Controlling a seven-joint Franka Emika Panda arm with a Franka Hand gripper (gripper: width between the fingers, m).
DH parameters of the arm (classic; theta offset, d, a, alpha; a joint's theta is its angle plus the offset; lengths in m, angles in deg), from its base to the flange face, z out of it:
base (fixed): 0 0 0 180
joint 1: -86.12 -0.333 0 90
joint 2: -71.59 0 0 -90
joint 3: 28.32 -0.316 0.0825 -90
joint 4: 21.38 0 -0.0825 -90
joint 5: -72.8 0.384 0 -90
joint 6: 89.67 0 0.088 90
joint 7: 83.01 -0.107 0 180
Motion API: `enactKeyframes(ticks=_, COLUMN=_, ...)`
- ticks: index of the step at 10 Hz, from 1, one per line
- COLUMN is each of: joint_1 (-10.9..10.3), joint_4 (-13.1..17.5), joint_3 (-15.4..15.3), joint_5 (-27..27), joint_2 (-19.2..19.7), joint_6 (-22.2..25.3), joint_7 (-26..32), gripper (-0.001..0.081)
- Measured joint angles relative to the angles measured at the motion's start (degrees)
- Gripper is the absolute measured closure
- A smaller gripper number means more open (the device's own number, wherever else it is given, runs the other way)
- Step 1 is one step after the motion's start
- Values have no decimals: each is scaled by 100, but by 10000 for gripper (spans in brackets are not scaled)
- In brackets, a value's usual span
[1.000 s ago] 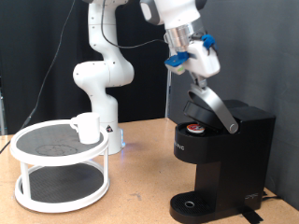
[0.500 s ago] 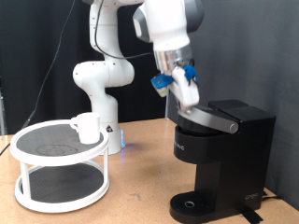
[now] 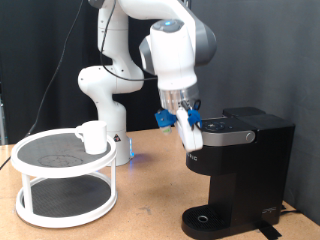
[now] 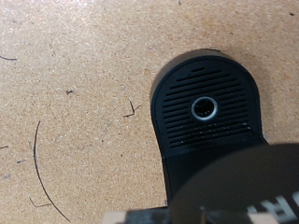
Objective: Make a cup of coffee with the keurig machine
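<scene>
Arm: white Franka Panda, bent over the front edge of the keurig machine (image 3: 238, 165); its base stands well behind the fingers.
Fingers: the gripper (image 3: 187, 134) hangs pointing down, just in front of the machine's head, at the exterior view's left edge of the lid. Blue pads show beside it. The fingers are shut; nothing is seen between them.
Lid: the lid (image 3: 228, 127) now lies flat on the machine's head, just beside the fingers. A second ago it stood raised with a red-topped pod showing in the chamber; half a second ago it was halfway down with the fingers on it. The pod is now hidden.
Meaning of the change: judged from this, the pod is loaded and the lid is pushed shut, so the loading step appears done; whether the lid has latched cannot be told.
Drip tray: the round black drip tray (image 4: 207, 109), with its ribbed grille and central ring, lies straight below the fingers in the wrist view. Nothing stands on it.
Cup: the white mug (image 3: 92, 136) sits on the upper tier of the round white two-tier rack (image 3: 65, 180), well apart from the fingers, toward the exterior view's left. It is not yet under the spout.
Tabletop: the light wood-grain tabletop (image 4: 75, 112) carries machine and rack.
</scene>
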State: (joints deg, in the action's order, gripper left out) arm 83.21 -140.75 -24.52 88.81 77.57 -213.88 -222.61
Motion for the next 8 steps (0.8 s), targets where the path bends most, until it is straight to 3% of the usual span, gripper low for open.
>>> enactKeyframes(ticks=2, joint_1=2, joint_4=-62, joint_3=0, joint_5=164, joint_2=93, joint_6=-299, joint_7=409, gripper=806)
enactKeyframes(ticks=4, joint_1=15, joint_4=-219, joint_3=-3, joint_5=713, joint_2=45, joint_6=-640, joint_7=1335, gripper=806)
enactKeyframes(ticks=6, joint_1=53, joint_4=-337, joint_3=4, joint_5=1157, joint_2=-192, joint_6=-495, joint_7=2081, gripper=806)
enactKeyframes(ticks=8, joint_1=95, joint_4=-441, joint_3=34, joint_5=1226, joint_2=-515, joint_6=-148, joint_7=2352, gripper=806)
